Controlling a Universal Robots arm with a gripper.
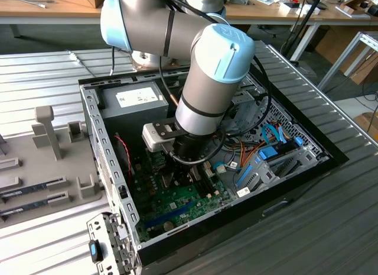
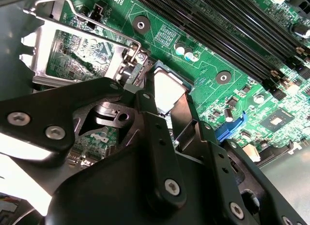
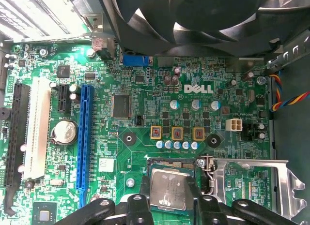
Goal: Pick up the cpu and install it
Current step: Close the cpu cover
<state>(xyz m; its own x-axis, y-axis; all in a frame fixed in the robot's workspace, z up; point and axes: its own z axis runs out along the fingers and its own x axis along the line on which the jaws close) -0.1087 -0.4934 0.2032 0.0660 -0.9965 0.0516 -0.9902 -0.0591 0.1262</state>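
1. Far off to the exterior view's left of the gripper: grey holder tray (image 1: 41, 162) on the ribbed table (image 1: 331, 216), memory sticks (image 1: 32, 189) lying in its slots.
2. Just behind and to the exterior view's left of the arm (image 1: 207, 80): grey power-supply box (image 1: 133, 100) with white label, inside the open computer case (image 1: 97, 139).
3. Reaching down into the case over the green motherboard (image 1: 177, 204); gripper (image 1: 186, 162) mostly hidden by the wrist in the exterior view.
4. Gripper (image 2: 164, 101) clamped on the cpu (image 2: 167, 92) in the second wrist view: black fingers (image 2: 145, 106) pressed against opposite edges of the silvery chip.
5. Same grip in the first wrist view: cpu (image 3: 168, 188) between the fingertips (image 3: 135, 203), gripper (image 3: 168, 201) right above the socket (image 3: 172, 164).
6. Cpu sitting in or just over the socket frame; cannot tell if fully seated.
7. Right beside the gripper: metal retention plate (image 3: 252, 184) swung open, lever (image 2: 85, 17) raised.
8. Further out from the gripper: blue expansion slot (image 3: 85, 138), white slot (image 3: 38, 133), coin battery (image 3: 64, 133), black fan (image 3: 193, 17) above the board.
9. On the exterior view's right of the arm: blue and orange cables (image 1: 266, 151).
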